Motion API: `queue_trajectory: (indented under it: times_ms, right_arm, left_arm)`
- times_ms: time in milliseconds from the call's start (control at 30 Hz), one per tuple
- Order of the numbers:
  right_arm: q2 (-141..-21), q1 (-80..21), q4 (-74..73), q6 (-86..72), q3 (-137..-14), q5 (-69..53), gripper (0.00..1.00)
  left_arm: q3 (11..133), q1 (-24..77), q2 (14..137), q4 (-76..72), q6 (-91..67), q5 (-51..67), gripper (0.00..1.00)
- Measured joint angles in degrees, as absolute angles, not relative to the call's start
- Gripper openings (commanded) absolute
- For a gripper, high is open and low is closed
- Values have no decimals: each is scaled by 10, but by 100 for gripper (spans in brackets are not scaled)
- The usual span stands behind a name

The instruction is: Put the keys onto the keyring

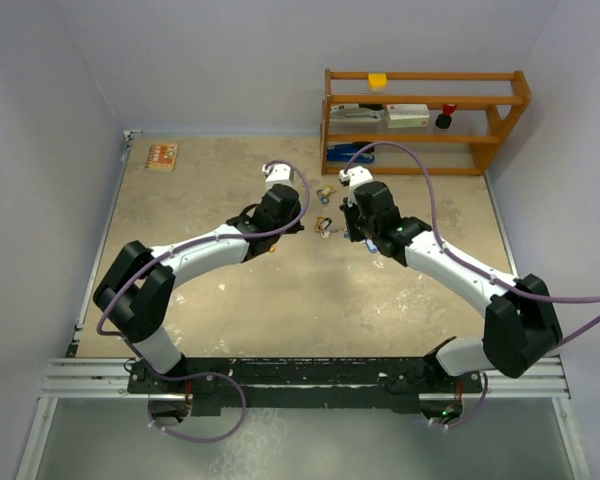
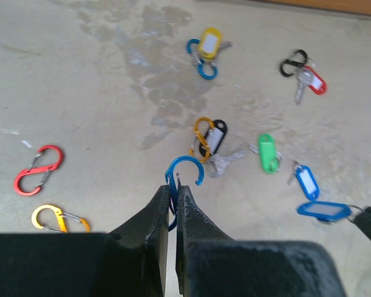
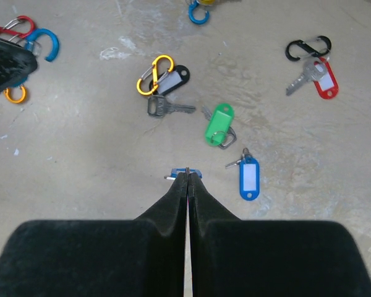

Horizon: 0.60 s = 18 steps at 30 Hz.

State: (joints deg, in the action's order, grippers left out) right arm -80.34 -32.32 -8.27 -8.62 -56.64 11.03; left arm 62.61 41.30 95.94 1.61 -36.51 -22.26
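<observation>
In the left wrist view my left gripper (image 2: 173,187) is shut on a blue S-shaped clip (image 2: 187,173), whose open hook sticks out past the fingertips. In the right wrist view my right gripper (image 3: 187,176) is shut on a blue-tagged key (image 3: 187,172), of which only a sliver shows. On the floor lie a second blue-tagged key (image 3: 249,178), a green-tagged key (image 3: 218,124), a black-tagged key on an orange clip (image 3: 164,80), a red-tagged key on a black clip (image 3: 315,68), and a yellow-tagged key on a blue clip (image 2: 207,48).
A loose red clip (image 2: 37,169) and an orange clip (image 2: 54,218) lie to the left of the left gripper. A wooden shelf (image 1: 425,75) with small items stands at the back right. A small orange block (image 1: 162,155) lies at the back left.
</observation>
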Motion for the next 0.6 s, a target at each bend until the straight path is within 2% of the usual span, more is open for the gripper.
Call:
queue_trajectory:
  times_ms: [600]
  right_arm:
    - [-792, -343, -11, -58, -532, 32, 0]
  left_arm:
    - [611, 429, 953, -30, -359, -55, 0]
